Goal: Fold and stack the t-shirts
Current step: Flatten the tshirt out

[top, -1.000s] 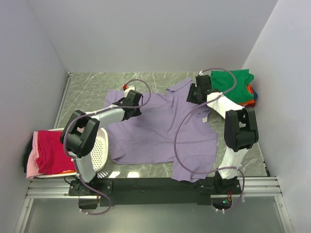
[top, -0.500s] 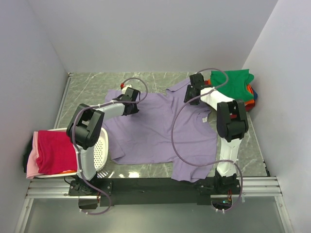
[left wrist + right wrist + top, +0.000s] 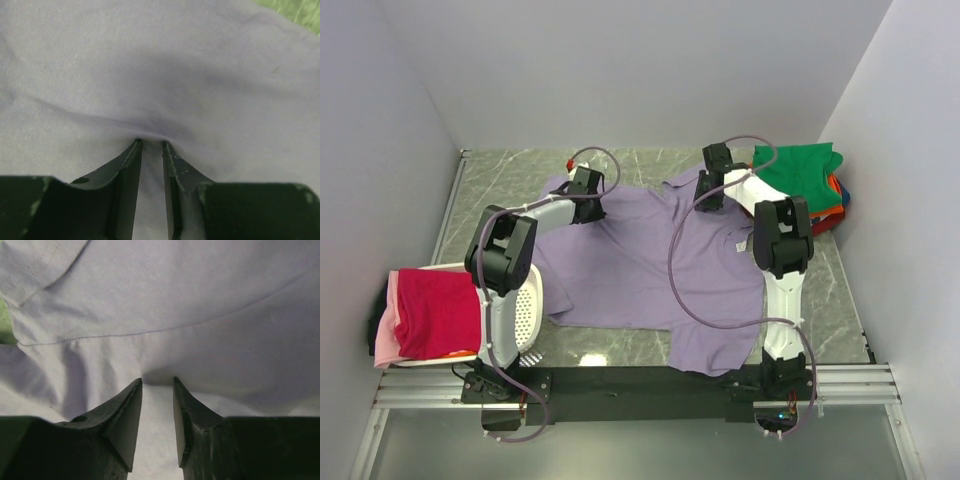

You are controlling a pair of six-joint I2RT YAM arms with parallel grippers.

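Purple shirt (image 3: 640, 270): lay spread flat on the desk (image 3: 510, 175).
Your left jaws: part open, pressed into the cloth at the purple shirt's far left shoulder.
Your right jaws: part open, closing on its cloth beside the collar (image 3: 670, 186).
Green shirt (image 3: 800, 170): lay just right of the purple shirt's far sleeve.

Lavender t-shirt (image 3: 640, 260) soft matt cloth; table (image 3: 500, 180) glossy marble-look.

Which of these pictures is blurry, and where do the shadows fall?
Top view: even light, sharp, soft shadows only. Left wrist view: the shirt looks soft and blurred up close; the dark fingers shade the pucker at their tips. Right wrist view: sharper, seams show, same shadow at the tips.
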